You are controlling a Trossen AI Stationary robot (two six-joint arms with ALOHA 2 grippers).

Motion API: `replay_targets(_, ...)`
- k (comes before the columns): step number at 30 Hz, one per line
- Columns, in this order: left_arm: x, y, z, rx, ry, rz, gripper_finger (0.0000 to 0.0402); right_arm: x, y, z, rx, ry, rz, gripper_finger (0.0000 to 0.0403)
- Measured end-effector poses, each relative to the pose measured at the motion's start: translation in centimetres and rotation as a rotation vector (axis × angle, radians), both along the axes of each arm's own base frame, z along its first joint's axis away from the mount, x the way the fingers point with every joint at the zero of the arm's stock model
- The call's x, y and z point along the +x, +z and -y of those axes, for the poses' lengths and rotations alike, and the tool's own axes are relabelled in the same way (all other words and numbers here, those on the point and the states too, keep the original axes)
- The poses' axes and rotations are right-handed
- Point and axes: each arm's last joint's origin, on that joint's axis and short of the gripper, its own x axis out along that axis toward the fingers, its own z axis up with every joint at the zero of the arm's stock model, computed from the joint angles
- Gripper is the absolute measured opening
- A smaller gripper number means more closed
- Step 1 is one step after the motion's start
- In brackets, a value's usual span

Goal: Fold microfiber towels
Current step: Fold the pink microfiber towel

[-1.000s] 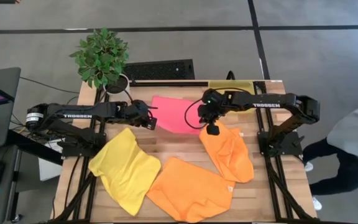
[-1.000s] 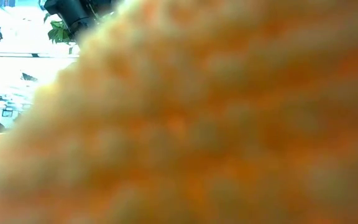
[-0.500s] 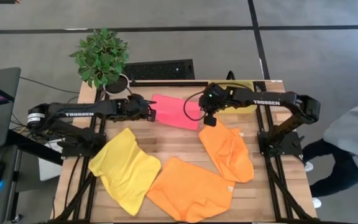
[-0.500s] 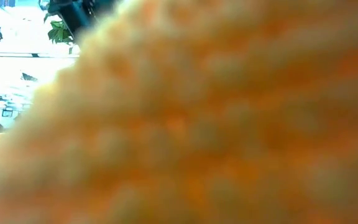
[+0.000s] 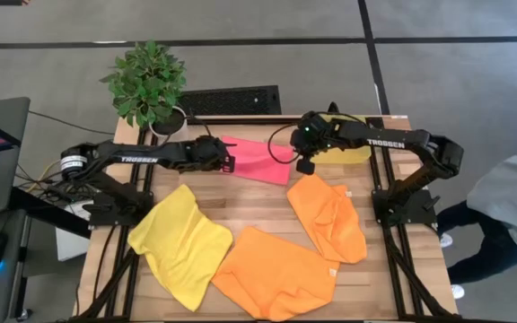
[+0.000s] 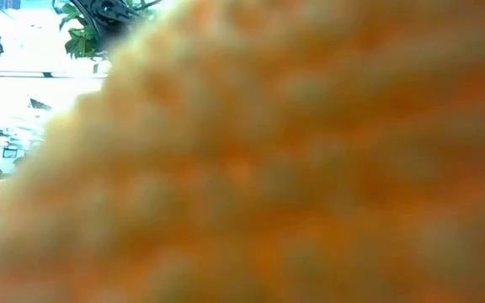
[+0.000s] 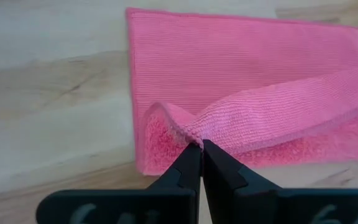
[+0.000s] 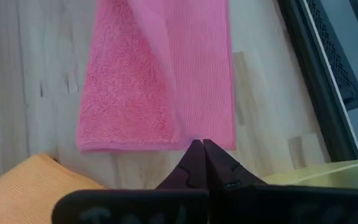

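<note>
High view: yellow bin (image 5: 353, 127) beside pink towel (image 5: 260, 160).

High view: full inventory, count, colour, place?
Pink towel: 1, pink, far middle of the table, part folded, pinched at both ends.
Yellow towel: 1, bright yellow, near left.
Orange towels: 2, orange; one near middle, one on the right, its near end overlapping the middle one.
Bin: 1, translucent yellow, far right corner, partly under the right arm.
Plant: 1, green, in a pot at the far left corner.
Mesh-faced panel: 1, black, on the floor beyond the table.
Table: 1, light wood.
Person: 1, grey top, right edge.
Left gripper: jaws shut on pink towel.
Right gripper: jaws shut on pink towel.
</note>
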Motion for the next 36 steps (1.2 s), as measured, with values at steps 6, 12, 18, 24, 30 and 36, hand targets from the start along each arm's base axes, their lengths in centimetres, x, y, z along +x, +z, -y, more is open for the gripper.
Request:
replay_targets(6,-0.3,0.1,-0.9,0.019,0.011,-0.011,0.0,0.4,-0.9,0.0,0.047,0.025,-0.017,0.0004)
replay_targets(12,-0.1,0.3,-1.2,0.084,0.022,0.003,0.0004,0.9,-2.4,0.2,0.074,0.027,-0.062,0.0041)
replay_targets(18,0.1,0.6,-1.5,0.137,0.023,0.015,0.0046,1.1,-2.6,0.4,0.064,0.024,-0.049,0.0082)
replay_targets(24,0.0,0.7,-1.8,0.155,0.023,0.005,0.0113,1.5,-2.1,0.6,0.032,0.024,0.012,0.0143)
replay_targets(30,-0.3,0.6,-2.5,0.166,-0.018,-0.028,0.0157,1.6,-1.9,0.7,0.024,0.01,0.003,0.0204)
replay_targets(36,-0.4,1.0,-1.3,0.229,-0.449,-0.208,0.0162,1.7,0.5,1.2,0.033,-0.017,-0.047,0.0218)
